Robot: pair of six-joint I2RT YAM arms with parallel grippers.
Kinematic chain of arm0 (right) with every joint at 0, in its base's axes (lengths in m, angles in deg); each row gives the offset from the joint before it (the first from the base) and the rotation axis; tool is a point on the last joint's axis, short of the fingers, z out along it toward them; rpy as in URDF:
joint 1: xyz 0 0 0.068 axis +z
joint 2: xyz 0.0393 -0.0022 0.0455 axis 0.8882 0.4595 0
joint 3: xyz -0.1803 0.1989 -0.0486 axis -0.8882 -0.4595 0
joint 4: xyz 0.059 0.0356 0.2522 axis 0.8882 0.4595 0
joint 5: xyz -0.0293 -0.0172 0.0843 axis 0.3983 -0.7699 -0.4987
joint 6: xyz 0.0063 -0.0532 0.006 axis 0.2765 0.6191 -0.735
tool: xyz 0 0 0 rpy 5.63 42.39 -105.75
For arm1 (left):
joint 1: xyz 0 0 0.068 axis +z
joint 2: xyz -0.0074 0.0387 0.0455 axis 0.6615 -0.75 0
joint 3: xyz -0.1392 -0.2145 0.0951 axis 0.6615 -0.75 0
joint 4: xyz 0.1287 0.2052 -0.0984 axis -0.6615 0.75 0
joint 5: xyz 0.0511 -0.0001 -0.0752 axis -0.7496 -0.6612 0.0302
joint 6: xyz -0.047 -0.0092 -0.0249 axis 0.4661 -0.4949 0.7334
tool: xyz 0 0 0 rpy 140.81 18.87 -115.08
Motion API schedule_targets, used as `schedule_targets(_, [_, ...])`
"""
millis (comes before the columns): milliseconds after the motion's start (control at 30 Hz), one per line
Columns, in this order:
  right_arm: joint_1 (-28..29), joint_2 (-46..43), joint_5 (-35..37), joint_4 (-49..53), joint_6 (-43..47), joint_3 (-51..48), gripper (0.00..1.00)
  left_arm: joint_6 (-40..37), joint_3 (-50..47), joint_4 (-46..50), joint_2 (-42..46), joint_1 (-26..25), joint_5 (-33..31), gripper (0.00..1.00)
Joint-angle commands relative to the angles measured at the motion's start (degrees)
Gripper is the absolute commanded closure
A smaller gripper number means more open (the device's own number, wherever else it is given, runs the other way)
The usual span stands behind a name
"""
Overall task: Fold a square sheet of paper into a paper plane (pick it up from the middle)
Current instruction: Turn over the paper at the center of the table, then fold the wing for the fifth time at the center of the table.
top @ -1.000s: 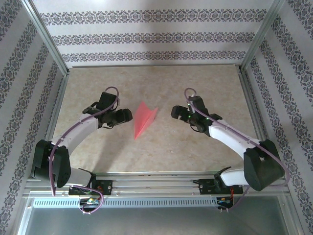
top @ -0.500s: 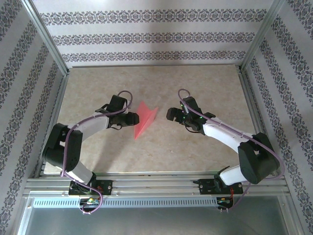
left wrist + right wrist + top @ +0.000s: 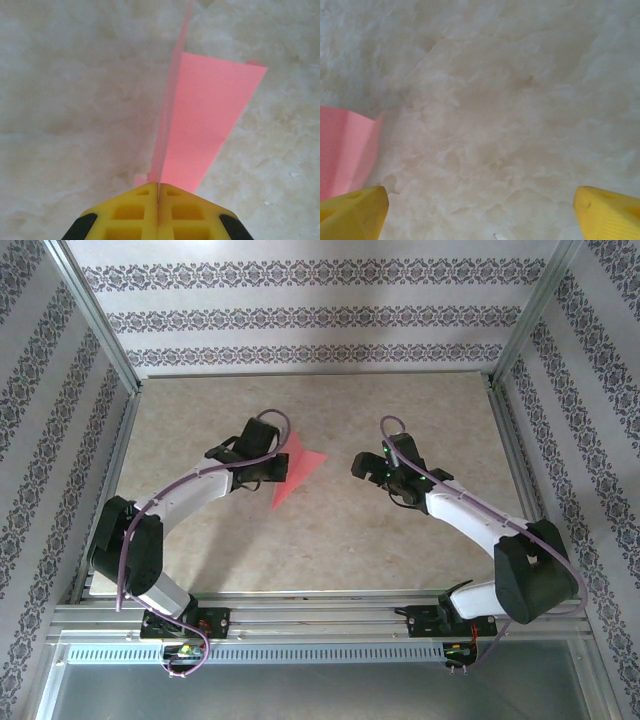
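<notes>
The paper plane (image 3: 300,472) is a salmon-pink dart on the marbled table, wide tail to the upper right, pointed nose to the lower left. My left gripper (image 3: 281,469) is shut on its raised centre fold from the left side. In the left wrist view the yellow fingertips (image 3: 142,200) press together on the thin fold, and one flat wing of the paper plane (image 3: 205,130) spreads to the right. My right gripper (image 3: 362,468) stands open to the plane's right, apart from it; its yellow fingertips (image 3: 352,215) frame bare table, with the plane's edge (image 3: 345,150) at the far left.
The beige marbled table (image 3: 330,540) is ringed by an aluminium frame (image 3: 510,430) and patterned walls. A rail (image 3: 320,612) runs along the near edge by both arm bases.
My left gripper reached right onto the plane and closed on its centre fold. The plane shifted slightly. My right gripper moved toward the plane, then drew back a little to the right.
</notes>
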Motion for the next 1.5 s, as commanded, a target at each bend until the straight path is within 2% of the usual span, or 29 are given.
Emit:
schedule_targets(0, [-1.7,-2.8,2.3,0.8,-0.9,-2.0,0.03,-4.3,5.5,11.2,-1.2,-5.6,-17.9,0.95])
schedule_targets(100, [-3.3,-5.1,3.0,0.9,-1.4,-3.8,0.02,-5.2,10.9,15.7,-6.6,-10.2,-27.8,0.95])
schedule_targets(167, [-4.4,-6.7,3.1,0.7,-1.7,-5.1,0.02,-5.8,13.8,17.0,-10.9,-12.6,-31.2,0.95])
schedule_targets(367, [-7.7,-10.7,2.6,0.8,-2.8,-8.4,0.02,-5.6,20.7,18.6,-22.9,-17.8,-33.5,0.95])
schedule_targets(433, [-8.4,-11.9,2.5,1.0,-3.0,-9.3,0.02,-5.4,22.1,18.7,-25.2,-18.7,-32.2,0.92])
schedule_targets(533, [-9.2,-13.1,2.5,1.3,-3.2,-10.0,0.02,-4.3,23.6,19.8,-26.5,-19.1,-28.2,0.77])
schedule_targets(700, [-9.9,-13.4,1.7,1.3,-3.0,-10.0,0.03,-2.9,23.2,20.5,-21.6,-18.3,-16.9,0.49])
schedule_targets(800, [-10.0,-12.4,0.7,1.0,-2.9,-9.5,0.03,-2.2,20.8,19.6,-16.5,-17.3,-11.4,0.4])
schedule_targets(967, [-9.6,-10.7,-1.0,-0.1,-3.0,-8.9,0.03,1.3,11.5,14.3,-6.3,-12.8,-3.3,0.38])
schedule_targets(1133, [-7.5,-8.3,-2.2,-0.6,-2.5,-7.4,0.04,4.2,-1.0,6.0,1.2,-9.0,-2.6,0.39])
schedule_targets(1300, [-5.0,-4.8,-3.5,-1.6,-3.1,-5.6,0.04,6.6,-5.4,0.1,-0.7,-5.9,1.3,0.42])
schedule_targets(1467, [-2.5,-1.6,-5.5,-3.6,-4.0,-4.2,0.04,7.5,-3.3,1.2,-5.0,-4.9,-5.2,0.43])
